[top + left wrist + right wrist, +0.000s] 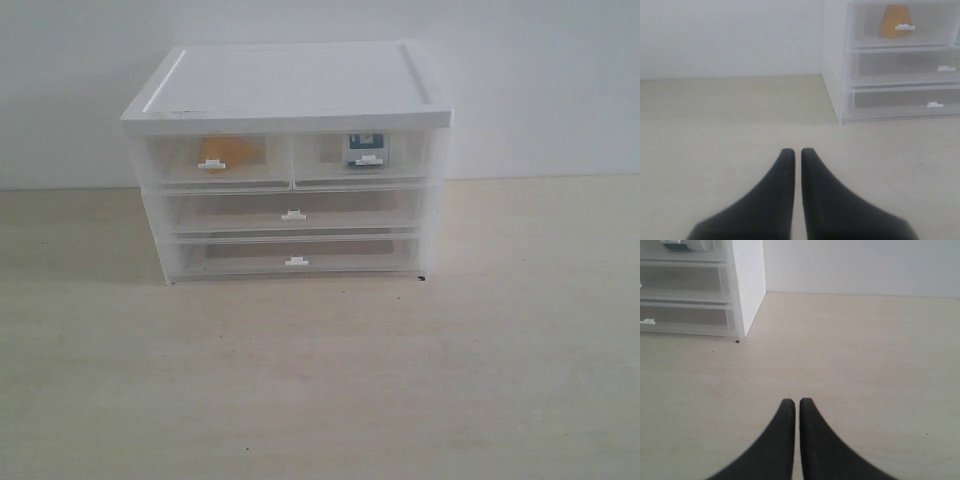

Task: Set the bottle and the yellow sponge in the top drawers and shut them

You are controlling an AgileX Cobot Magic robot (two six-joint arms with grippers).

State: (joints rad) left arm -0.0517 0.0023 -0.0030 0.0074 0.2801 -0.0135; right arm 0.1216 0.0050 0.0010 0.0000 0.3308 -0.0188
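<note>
Held well above the bare worktop (715, 125), the left fingers (786, 161) lie pressed together with nothing between them. The right fingers (787, 410) match them, tips meeting and empty. Neither pair touches anything, and open worktop separates both from the cabinet (290, 90).

Farther back, the cabinet stands near the wall. Its two full-width lower drawers sit flush in the frame. Above them the two top drawers (170, 165) are shut as well, fronts level with the frame and white tab handles facing out.

The sponge (222, 152) shows as an orange shape through the frosted front of the left top drawer. The bottle (365, 145) shows through the right one, its dark label toward the front. Which way its long axis runs cannot be told through the plastic.

Both things lie ahead of the fingers, inside the cabinet and off each arm's straight line. The left arm is the nearer to the sponge's drawer and the right arm to the bottle's.

Judging by this, the task looks complete, with both things stowed and both drawers closed. If a front needed a last nudge, each arm would most likely reach forward to the drawer on its own side, fingers kept together to press beside the handle.
</note>
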